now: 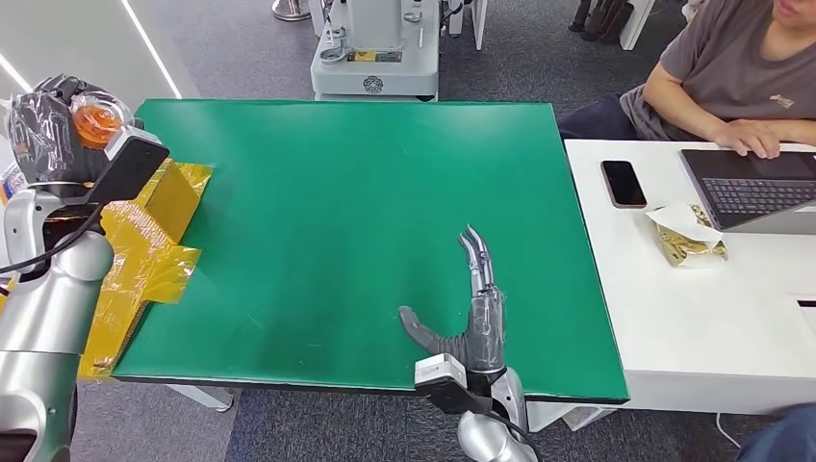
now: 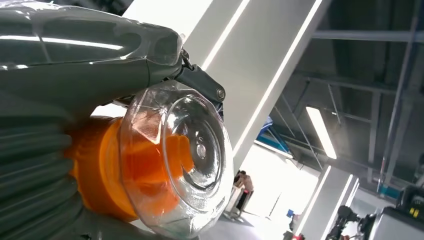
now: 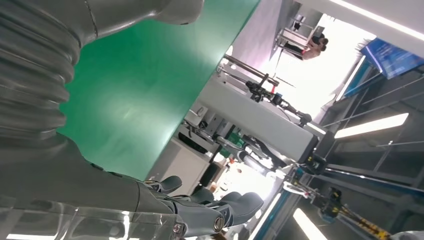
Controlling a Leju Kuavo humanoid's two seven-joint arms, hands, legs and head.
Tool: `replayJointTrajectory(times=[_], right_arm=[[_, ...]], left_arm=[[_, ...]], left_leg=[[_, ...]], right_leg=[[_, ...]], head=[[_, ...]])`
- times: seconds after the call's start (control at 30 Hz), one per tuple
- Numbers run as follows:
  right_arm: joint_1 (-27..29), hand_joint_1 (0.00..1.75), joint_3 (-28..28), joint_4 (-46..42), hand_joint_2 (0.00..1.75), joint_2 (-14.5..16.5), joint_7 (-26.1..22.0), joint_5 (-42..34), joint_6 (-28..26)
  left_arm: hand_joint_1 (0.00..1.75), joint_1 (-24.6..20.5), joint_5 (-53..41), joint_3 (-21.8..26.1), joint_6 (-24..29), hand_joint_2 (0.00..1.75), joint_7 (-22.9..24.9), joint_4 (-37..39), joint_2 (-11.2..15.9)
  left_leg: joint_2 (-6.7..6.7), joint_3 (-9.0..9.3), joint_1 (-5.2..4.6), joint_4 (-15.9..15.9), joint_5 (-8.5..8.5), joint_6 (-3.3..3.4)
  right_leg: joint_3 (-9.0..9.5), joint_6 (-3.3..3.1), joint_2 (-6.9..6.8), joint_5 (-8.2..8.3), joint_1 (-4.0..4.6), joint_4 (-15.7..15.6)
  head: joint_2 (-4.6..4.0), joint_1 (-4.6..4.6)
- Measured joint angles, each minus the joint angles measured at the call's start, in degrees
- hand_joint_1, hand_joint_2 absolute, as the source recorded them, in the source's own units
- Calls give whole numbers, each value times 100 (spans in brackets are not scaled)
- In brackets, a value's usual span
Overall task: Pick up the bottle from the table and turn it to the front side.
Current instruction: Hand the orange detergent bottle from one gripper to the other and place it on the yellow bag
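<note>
Nearest the camera, the right hand (image 1: 478,322) is held well above the near edge of the green tabletop (image 1: 337,221), its fingers (image 1: 475,258) stretched out and apart, thumb splayed to the left, holding nothing. Up at the far left, the left hand (image 1: 43,130) is raised off the tabletop and clamped on the bottle (image 1: 96,117); the left wrist view shows the bottle's clear cap (image 2: 170,160) with the orange nozzle inside wedged against the grey thumb.

Judging by that grip, the main risk is slip: the bottle is smooth and rounded, and turning it in a one-sided hold could let it roll out and drop onto the yellow foil sheet (image 1: 159,241) or off the left edge to the floor. A wide swing of the left arm might also catch that crumpled foil.

Open room is generous across the green middle. To the right, the white desk (image 1: 693,318) touches the tabletop's edge, with a phone (image 1: 624,183), laptop (image 1: 751,188) and a person's hand (image 1: 755,137), so movement should stay left of it.
</note>
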Motion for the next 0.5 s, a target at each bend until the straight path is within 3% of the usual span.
replayJointTrajectory(times=[0.23, 0.5], right_arm=[[-75, 0, 133, -94, 175, -62, 126, -98, 0], [89, 0, 137, -344, 175, -140, 178, 50, 0]], left_arm=[[175, -274, -994, -616, -443, 175, -61, 650, 449], [175, -295, -1880, -1232, -846, 175, -183, 1532, 399]], left_leg=[[4, 1, 0, 0, 0, 0], [6, -1, -2, 1, 0, 0]], right_leg=[[-2, -1, 4, 0, 0, 0], [-4, -1, 6, 1, -1, -3]], head=[[0, -1], [0, -1]])
